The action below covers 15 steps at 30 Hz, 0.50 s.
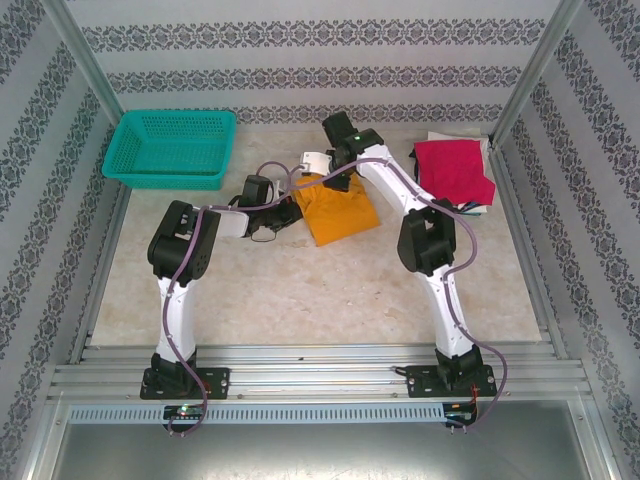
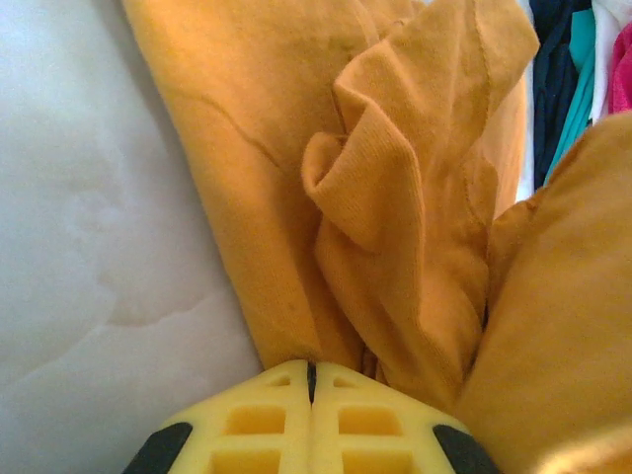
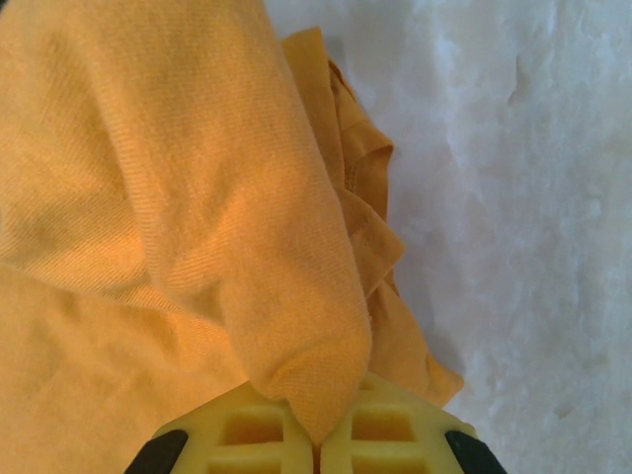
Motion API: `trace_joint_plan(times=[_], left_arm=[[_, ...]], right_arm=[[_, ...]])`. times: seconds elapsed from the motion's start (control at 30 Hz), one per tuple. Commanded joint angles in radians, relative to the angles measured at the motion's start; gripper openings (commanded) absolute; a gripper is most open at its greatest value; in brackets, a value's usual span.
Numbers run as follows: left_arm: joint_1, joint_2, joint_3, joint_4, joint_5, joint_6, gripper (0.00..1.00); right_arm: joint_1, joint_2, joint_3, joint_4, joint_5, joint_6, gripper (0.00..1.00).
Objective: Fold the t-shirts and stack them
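The left pincer (image 2: 311, 395), yellow waffle-moulded, is closed on a crumpled fold of the soft mustard t-shirt (image 1: 340, 212) — the right pincer (image 3: 318, 444) nips a tapered tuck — over the mottled pale bench (image 1: 300, 290).

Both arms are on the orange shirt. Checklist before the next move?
1. Grip, left gripper: jaws shut on the orange shirt: ok.
2. Grip, right gripper: jaws shut on a fold of it: ok.
3. Cloth flat for folding: not ok, bunched and creased near both grippers.
4. Layers pinched by each gripper: cannot tell.
5. Stack spot: red shirt tops the pile at right, apart from the orange one: ok.
6. The teal basket sits far left, apart from the cloth: ok.
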Motion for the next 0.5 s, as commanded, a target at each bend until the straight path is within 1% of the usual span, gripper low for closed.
trace_joint_plan(times=[0.0, 0.17, 0.2, 0.23, 0.27, 0.33, 0.37, 0.4, 0.43, 0.47], left_arm=[[0.015, 0.107, -0.03, -0.1, -0.137, 0.037, 0.0], [0.021, 0.094, -0.061, -0.06, -0.129, 0.011, 0.0], [0.021, 0.092, -0.066, -0.057, -0.128, 0.011, 0.0], [0.021, 0.088, -0.07, -0.055, -0.129, 0.01, 0.0], [0.02, 0.083, -0.076, -0.054, -0.129, 0.009, 0.0], [0.025, 0.07, -0.094, -0.046, -0.129, 0.006, 0.0], [0.027, 0.057, -0.112, -0.031, -0.133, 0.0, 0.0], [0.028, 0.044, -0.133, -0.012, -0.14, -0.009, 0.05], [0.029, 0.027, -0.162, 0.011, -0.153, -0.018, 0.12], [0.03, 0.005, -0.189, 0.032, -0.168, -0.024, 0.21]], right_arm=[[-0.01, 0.053, 0.055, 0.015, 0.046, 0.013, 0.0], [-0.008, 0.098, 0.053, 0.079, 0.049, 0.029, 0.0], [-0.008, 0.104, 0.05, 0.089, 0.048, 0.034, 0.02], [-0.008, 0.109, 0.047, 0.105, 0.047, 0.045, 0.06], [-0.007, 0.113, 0.045, 0.119, 0.049, 0.06, 0.17], [-0.004, 0.113, 0.046, 0.128, 0.065, 0.084, 0.35], [-0.003, 0.1, 0.036, 0.142, 0.069, 0.104, 0.48], [-0.003, 0.079, 0.017, 0.16, 0.063, 0.123, 0.6], [-0.005, 0.047, -0.017, 0.199, 0.053, 0.146, 0.68], [-0.006, 0.008, -0.066, 0.249, 0.046, 0.17, 0.74]])
